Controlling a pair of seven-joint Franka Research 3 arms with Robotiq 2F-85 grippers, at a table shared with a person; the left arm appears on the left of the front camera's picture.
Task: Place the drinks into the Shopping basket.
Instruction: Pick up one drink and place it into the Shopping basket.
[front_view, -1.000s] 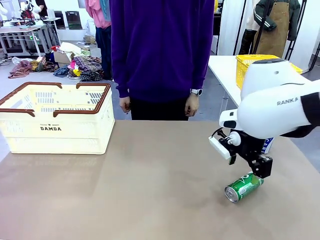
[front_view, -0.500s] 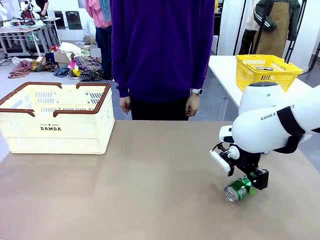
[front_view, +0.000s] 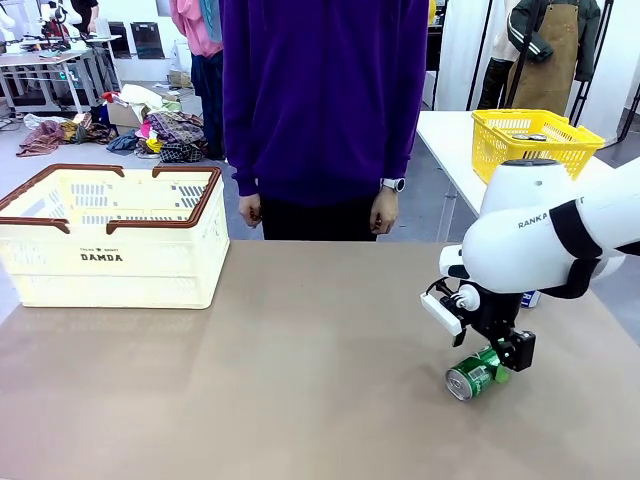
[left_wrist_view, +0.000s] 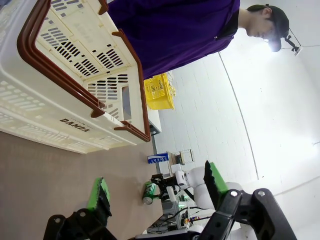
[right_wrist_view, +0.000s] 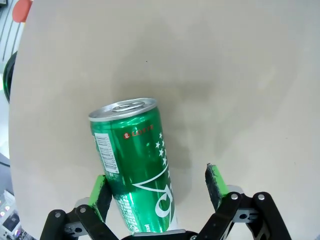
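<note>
While astride the green can (right_wrist_view: 135, 160), right tool (right_wrist_view: 156, 184); yellow basket (front_view: 535, 140) beyond.

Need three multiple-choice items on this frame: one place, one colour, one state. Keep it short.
1. Where is the slim green metal drink can?
A) inside the cream slotted plastic crate
B) on its side on the tan table
C) upright on the table

2. What colour are the crate's rim handles?
A) brown
B) blue
C) green

3. How is the right claw?
A) shut on the can, lifted
B) open, one finger either side of the can
C) shut, away from the can

Key:
1 B, the can lies flat with its silver top towards the front camera.
2 A, brown edging runs above the cream walls.
3 B, the right wrist view shows the green pads apart, flanking the can.
</note>
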